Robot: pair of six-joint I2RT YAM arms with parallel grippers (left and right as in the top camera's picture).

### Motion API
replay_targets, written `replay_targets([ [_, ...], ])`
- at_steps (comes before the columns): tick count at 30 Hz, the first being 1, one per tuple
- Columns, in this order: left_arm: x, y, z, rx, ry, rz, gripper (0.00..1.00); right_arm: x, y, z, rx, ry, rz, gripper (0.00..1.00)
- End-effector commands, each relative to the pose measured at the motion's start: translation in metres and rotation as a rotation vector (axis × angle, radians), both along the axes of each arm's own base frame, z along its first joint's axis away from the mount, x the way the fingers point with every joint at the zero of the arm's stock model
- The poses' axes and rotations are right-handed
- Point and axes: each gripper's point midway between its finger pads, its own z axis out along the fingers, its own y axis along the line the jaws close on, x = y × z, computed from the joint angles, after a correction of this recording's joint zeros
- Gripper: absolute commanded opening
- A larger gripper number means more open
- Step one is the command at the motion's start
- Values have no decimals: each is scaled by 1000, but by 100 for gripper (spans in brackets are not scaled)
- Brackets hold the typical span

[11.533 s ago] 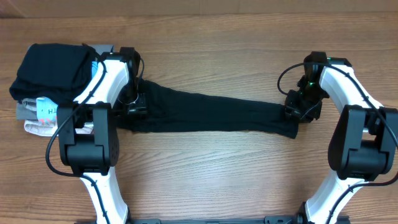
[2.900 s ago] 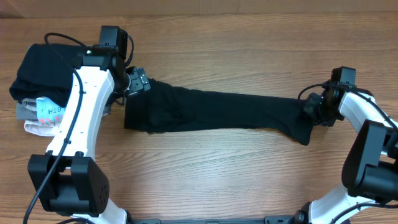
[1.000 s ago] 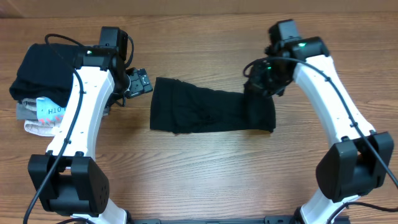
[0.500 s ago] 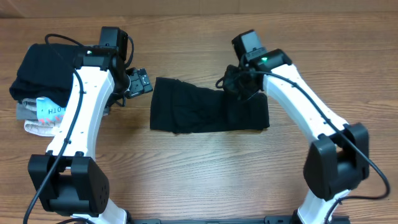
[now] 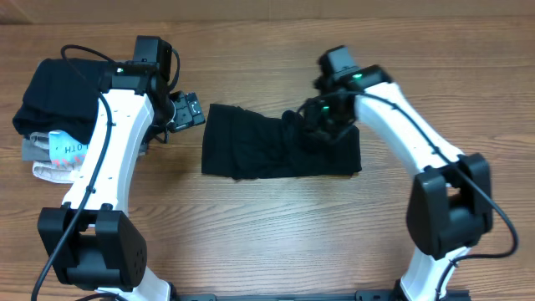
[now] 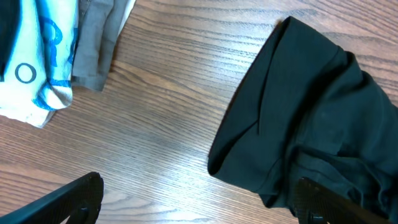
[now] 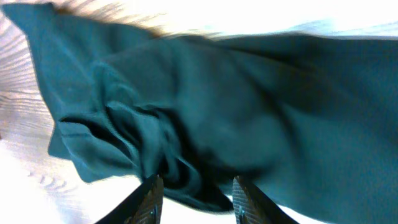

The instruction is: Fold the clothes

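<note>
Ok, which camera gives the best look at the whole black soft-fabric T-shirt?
The overhead view: the black soft-fabric T-shirt shows there end to end, a folded band. The left wrist view catches only one end; the right wrist view is a close, washed-out patch of bunched cloth.

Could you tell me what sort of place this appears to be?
Probably a robotics lab bench for laundry folding: robot arms mounted at a wood-grain table, a black T-shirt half folded, folded garments stacked at the left.

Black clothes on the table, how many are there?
2. A black soft-fabric T-shirt lies bunched mid-table; a black folded garment tops the pile at far left. More may hide underneath.
</note>
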Motion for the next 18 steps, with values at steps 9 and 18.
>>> replay_targets([
  [9, -1, 4, -4, 22, 14, -32, 100, -7, -28, 2, 13, -5, -28, 36],
  [18, -4, 4, -5, 24, 28, -32, 100, -27, 8, -32, 79, 6, 24, 28],
])
